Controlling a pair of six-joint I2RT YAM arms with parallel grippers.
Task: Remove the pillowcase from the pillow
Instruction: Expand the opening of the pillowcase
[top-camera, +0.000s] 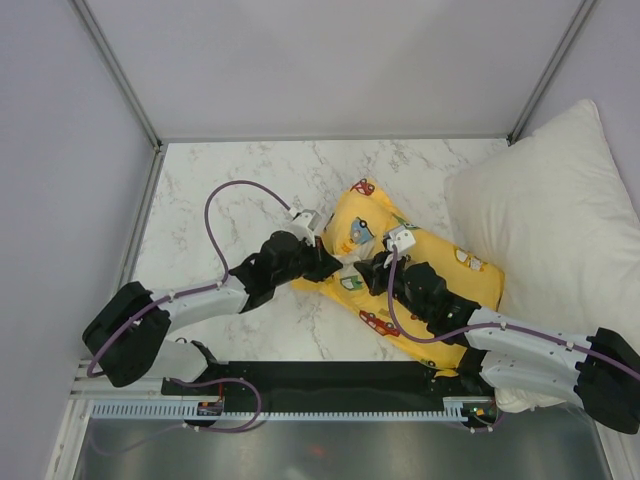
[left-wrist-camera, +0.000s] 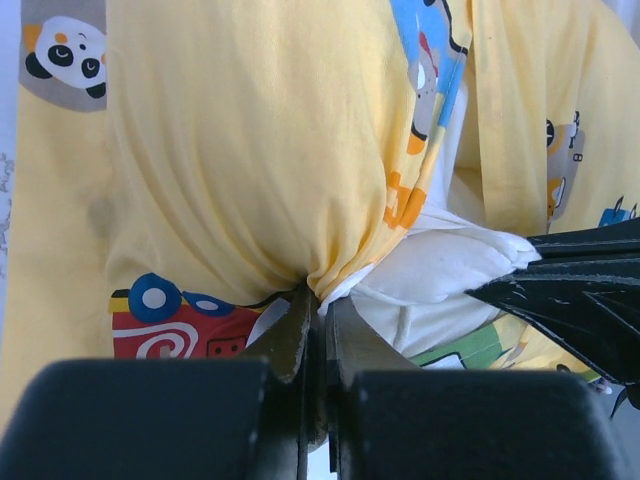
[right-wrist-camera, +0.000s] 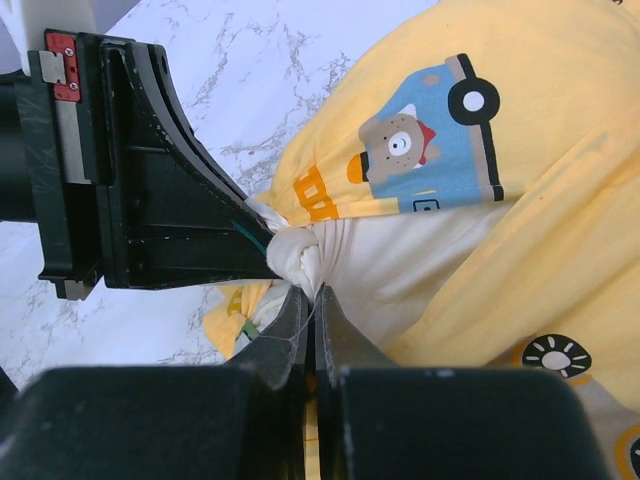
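Marble tabletop (top-camera: 230, 170) is sitting between pale walls (top-camera: 330, 60).
Mid-tabletop, the left tool (left-wrist-camera: 318, 295) is clamping tight on the pillowcase (left-wrist-camera: 250, 150), the right tool (right-wrist-camera: 312, 295) on it too.

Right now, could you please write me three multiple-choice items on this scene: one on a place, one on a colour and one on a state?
1. In the top view, on which side of the pillowcase does the large white pillow lie? A left; B in front; C right.
2. What is the pillowcase's main colour? A yellow; B blue; C green.
3. The left gripper is: A open, holding nothing; B shut on pillowcase fabric; C shut on the white pillow.
Key: 1 C, it lies at the table's right edge; 2 A, yellow fabric fills both wrist views; 3 B, it pinches a yellow fold.
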